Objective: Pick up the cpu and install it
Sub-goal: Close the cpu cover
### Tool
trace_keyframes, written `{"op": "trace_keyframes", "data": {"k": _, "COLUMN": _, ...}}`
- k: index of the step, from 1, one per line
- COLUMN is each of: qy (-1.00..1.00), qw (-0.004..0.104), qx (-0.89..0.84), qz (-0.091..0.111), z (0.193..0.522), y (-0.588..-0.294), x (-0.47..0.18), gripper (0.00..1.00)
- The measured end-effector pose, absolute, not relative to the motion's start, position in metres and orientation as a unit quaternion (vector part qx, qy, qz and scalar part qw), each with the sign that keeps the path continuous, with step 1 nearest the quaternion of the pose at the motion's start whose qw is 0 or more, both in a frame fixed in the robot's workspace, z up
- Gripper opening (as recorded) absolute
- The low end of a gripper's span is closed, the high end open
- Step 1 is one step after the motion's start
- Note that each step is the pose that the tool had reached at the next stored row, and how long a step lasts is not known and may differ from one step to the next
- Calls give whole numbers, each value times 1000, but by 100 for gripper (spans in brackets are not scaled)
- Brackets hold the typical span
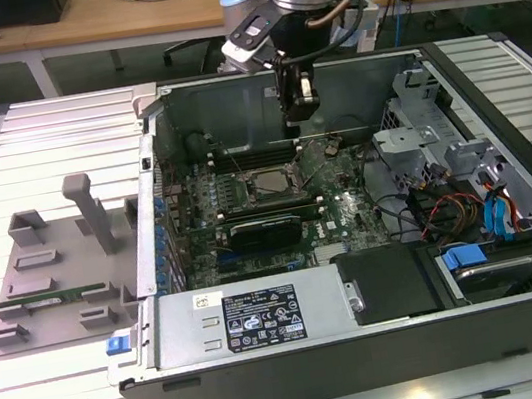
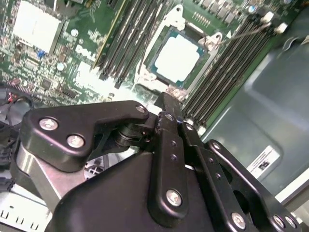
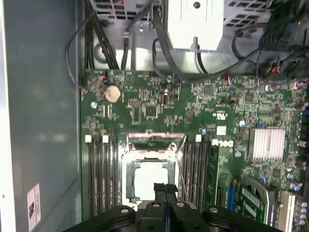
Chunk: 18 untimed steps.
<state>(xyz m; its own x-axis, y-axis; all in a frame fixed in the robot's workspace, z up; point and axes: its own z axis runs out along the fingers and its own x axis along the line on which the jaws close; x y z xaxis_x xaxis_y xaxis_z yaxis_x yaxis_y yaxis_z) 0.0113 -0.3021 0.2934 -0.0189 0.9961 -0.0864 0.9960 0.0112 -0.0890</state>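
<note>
The cpu (image 1: 266,187) is a silvery square chip lying flat in the motherboard's socket, inside a metal frame, within the open computer case (image 1: 271,361). It shows in both wrist views, as the cpu (image 2: 176,57) and the cpu (image 3: 148,180). My gripper (image 1: 298,108) hangs above the board toward the case's back wall, up and to the exterior view's right of the socket. Its black fingers (image 2: 166,116) are pressed together with nothing between them. In the first wrist view the gripper (image 3: 164,187) tips overlap the chip's edge.
Memory slots (image 3: 99,174) flank the socket on both sides. A black graphics card (image 1: 266,230) lies in front of it, then the power supply (image 1: 254,318). Cables (image 3: 159,48) and a drive cage (image 1: 488,255) fill the exterior view's right. A grey fixture (image 1: 55,273) sits outside the case.
</note>
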Motion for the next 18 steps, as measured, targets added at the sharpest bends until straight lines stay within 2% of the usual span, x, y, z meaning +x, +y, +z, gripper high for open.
{"op": "trace_keyframes", "data": {"k": 18, "qy": -711, "qw": 0, "qx": -700, "qz": 63, "z": 293, "y": -302, "x": 75, "gripper": 11}}
